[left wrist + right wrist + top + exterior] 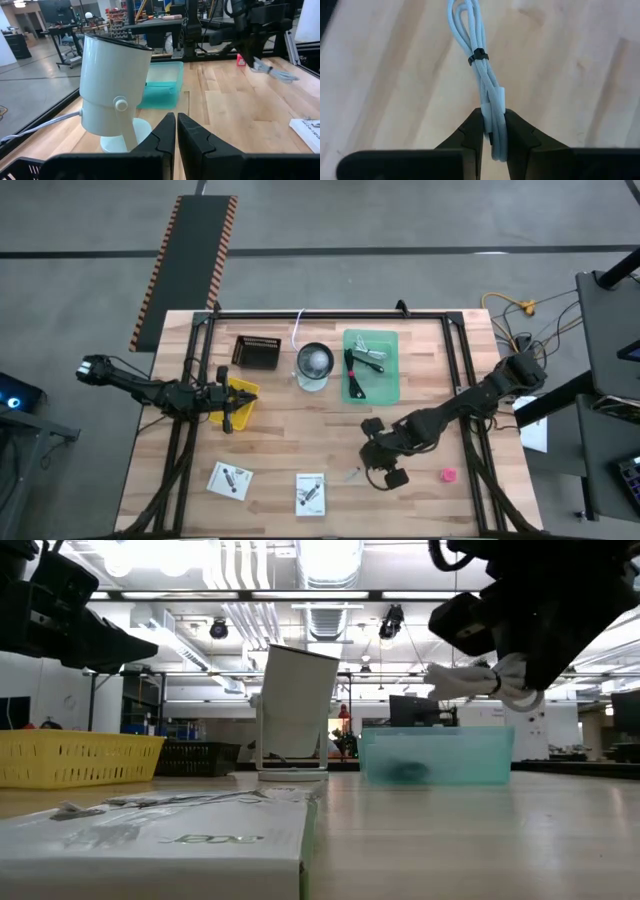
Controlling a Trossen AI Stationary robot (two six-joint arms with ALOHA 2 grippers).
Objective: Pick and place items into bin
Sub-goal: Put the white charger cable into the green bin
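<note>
The right gripper (493, 117) is clamped on a pale bundled cable (487, 85), which is bound with a small black tie and held off the table. The cable's long axis runs straight out from between the fingers, in line with them, and the loop end points away from the wrist.

Just beside this gripper on the wood is a pink lump (448, 475). Two white cards (310, 493) lie along the front edge. The printing on them cannot be read (the low view shows a few letters upside down, nothing legible).

Farther back is the teal bin (391, 392), beyond the right gripper toward the table's far edge. Its long side runs front to back, and dark and silver things already lie in it. It is probably the drop point, and the right arm is much the nearer one. The cable would need carrying away from the front edge until it hangs over the bin's opening.

A white device (314, 366) stands beside the bin, with a black basket (255, 352) beyond it. The left gripper (176, 120), fingers together and holding nothing, waits over the yellow basket (244, 392).
</note>
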